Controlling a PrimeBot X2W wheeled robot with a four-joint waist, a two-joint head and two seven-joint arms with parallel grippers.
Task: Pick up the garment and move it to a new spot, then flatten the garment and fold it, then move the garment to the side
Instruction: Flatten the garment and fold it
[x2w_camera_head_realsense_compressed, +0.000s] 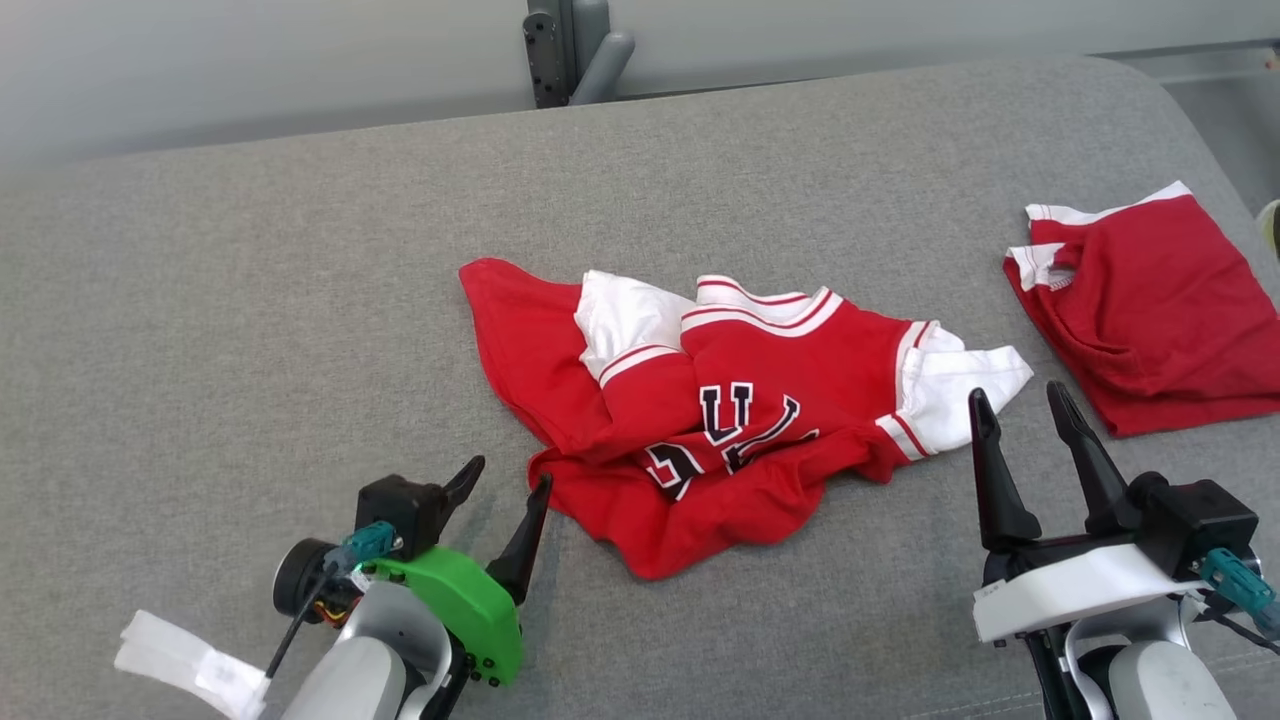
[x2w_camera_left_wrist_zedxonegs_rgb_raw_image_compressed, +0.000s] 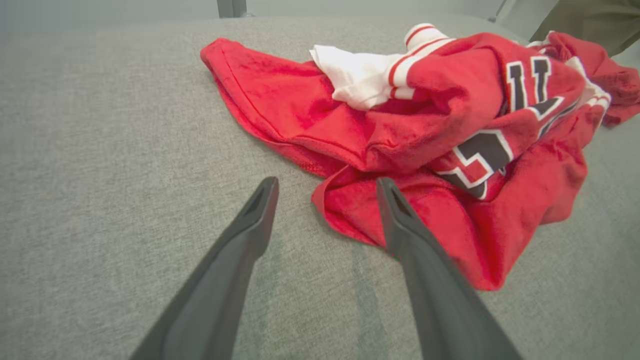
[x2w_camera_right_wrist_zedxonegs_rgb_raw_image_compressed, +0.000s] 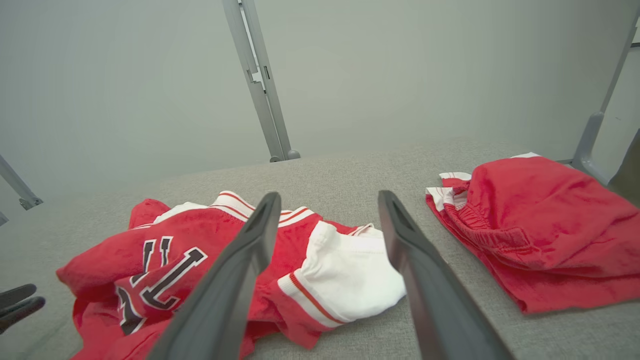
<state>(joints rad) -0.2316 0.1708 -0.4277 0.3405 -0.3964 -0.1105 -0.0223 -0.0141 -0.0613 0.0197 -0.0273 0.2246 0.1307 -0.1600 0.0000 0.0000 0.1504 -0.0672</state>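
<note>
The garment (x2w_camera_head_realsense_compressed: 720, 420), a red jersey with white striped sleeves and dark outlined lettering, lies crumpled at the centre of the head view, bunched into folds with one red flap spread toward the upper left and a white sleeve (x2w_camera_head_realsense_compressed: 965, 385) poking out on the right. It rests on a grey woven surface (x2w_camera_head_realsense_compressed: 250, 330) that covers most of the frame and curves off in a rounded corner at the upper right. The left fingers (x2w_camera_head_realsense_compressed: 528, 530) sit at the lower left, spread wide with nothing between them; one tip is just beside the jersey's lower left hem, and in the left wrist view that finger (x2w_camera_left_wrist_zedxonegs_rgb_raw_image_compressed: 400, 225) overlaps the red cloth, though contact cannot be told. The right fingers (x2w_camera_head_realsense_compressed: 995, 480) stand at the lower right, also wide apart and empty, tips close to the white sleeve. Just a small gap from the jersey, at the right edge, lies a second red piece with white trim (x2w_camera_head_realsense_compressed: 1150, 320), roughly folded flat. A white tag (x2w_camera_head_realsense_compressed: 180, 665) hangs off the left arm at the bottom left. Behind the surface is a pale plain wall, with a grey metal post (x2w_camera_head_realsense_compressed: 570, 50) at the top centre, and slanted metal struts (x2w_camera_right_wrist_zedxonegs_rgb_raw_image_compressed: 260, 85) show in the right wrist view.
</note>
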